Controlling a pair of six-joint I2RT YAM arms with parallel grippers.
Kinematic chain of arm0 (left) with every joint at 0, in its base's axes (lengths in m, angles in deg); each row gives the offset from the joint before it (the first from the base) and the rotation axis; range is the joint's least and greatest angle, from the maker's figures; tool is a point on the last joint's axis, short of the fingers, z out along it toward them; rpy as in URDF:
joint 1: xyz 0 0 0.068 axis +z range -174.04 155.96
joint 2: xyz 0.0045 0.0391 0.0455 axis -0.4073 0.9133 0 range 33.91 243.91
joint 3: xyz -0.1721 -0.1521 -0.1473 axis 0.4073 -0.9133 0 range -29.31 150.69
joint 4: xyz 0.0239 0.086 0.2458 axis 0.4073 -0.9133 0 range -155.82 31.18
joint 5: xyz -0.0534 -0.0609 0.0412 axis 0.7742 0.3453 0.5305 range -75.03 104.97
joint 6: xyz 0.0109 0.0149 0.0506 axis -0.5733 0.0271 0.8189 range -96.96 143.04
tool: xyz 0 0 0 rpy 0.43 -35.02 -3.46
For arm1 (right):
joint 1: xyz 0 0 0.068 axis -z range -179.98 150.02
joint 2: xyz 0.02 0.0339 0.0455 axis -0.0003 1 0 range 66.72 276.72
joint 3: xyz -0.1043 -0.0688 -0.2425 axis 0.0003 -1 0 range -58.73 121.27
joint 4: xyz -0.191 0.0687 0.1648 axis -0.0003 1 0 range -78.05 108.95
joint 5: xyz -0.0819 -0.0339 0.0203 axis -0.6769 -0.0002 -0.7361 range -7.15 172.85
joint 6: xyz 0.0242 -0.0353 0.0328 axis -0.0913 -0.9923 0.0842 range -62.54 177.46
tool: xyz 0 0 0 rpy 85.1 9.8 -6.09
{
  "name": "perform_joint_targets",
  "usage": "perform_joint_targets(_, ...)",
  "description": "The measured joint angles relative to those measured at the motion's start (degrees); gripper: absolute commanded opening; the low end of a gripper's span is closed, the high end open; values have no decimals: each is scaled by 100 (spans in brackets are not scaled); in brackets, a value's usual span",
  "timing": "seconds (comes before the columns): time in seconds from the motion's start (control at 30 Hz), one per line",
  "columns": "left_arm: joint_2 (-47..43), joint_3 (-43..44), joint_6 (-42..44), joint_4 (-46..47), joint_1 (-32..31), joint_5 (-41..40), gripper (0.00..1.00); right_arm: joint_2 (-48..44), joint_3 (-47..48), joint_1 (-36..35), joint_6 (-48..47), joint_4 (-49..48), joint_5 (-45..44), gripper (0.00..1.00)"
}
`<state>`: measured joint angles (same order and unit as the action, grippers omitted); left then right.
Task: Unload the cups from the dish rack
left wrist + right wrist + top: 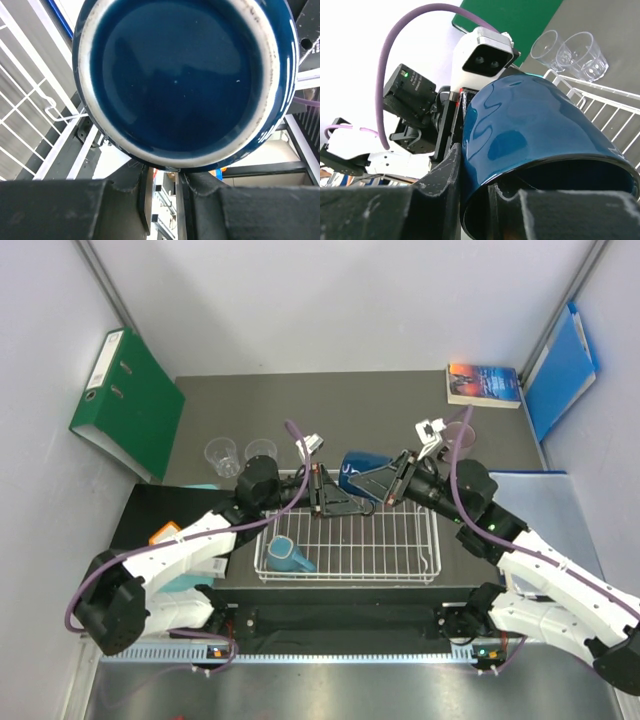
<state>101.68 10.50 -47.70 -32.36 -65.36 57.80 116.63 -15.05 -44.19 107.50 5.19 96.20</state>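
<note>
— My right tool (480, 195) is closed on the navy mug (530, 125). One finger lies against the outside of the wall and the other is inside the mouth, so the rim is pinched between them.

— And the other arm?

— My left tool (165, 195) is closed to a narrow slit. The mug's round base fills that wrist's view and sits right against the fingertips. It has the mug at the base end, though my camera cannot see which part it pinches.

— So where is the mug?

— In the air between my two tools, tipped on its side over the far edge of the dish rack (350, 578). Its mouth points to the right tool and its base to the left one. It touches neither the rack nor the counter (380, 405).

— What about the other cups?

— The teal mug (288, 556) stands upside down in the rack's near left corner. A clear tumbler (222, 455) and a second tumbler (261, 451) stand just beside each other on the counter, beyond the rack's far left corner. The pink mug (462, 437) stands on the counter past the far right corner, partly hidden by my right wrist.
</note>
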Motion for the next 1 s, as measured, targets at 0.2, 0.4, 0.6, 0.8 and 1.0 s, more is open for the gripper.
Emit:
perform_joint_targets(0.2, 26, 396, 695, -796, -61, -190, 99, -46, 63, -4, -22, 525, -330, 0)
perform_joint_targets(0.4, 26, 734, 1298, -1838, 4, -726, 99, -144, 160, -2, -223, 1554, -841, 0)
perform_joint_targets(0.6, 26, 866, 1528, -2774, 197, -1523, 99, -2, 1023, -2, -595, 2761, -1720, 0)
perform_joint_targets(0.8, 24, 1174, 1650, -4009, 310, -2778, 99, 2037, 3753, 614, -1456, 4376, -3364, 0)
perform_joint_targets(1.0, 22, 1421, 1672, -4924, 313, -3705, 99, 4321, 5434, 1915, -1714, 5080, -3521, 0)
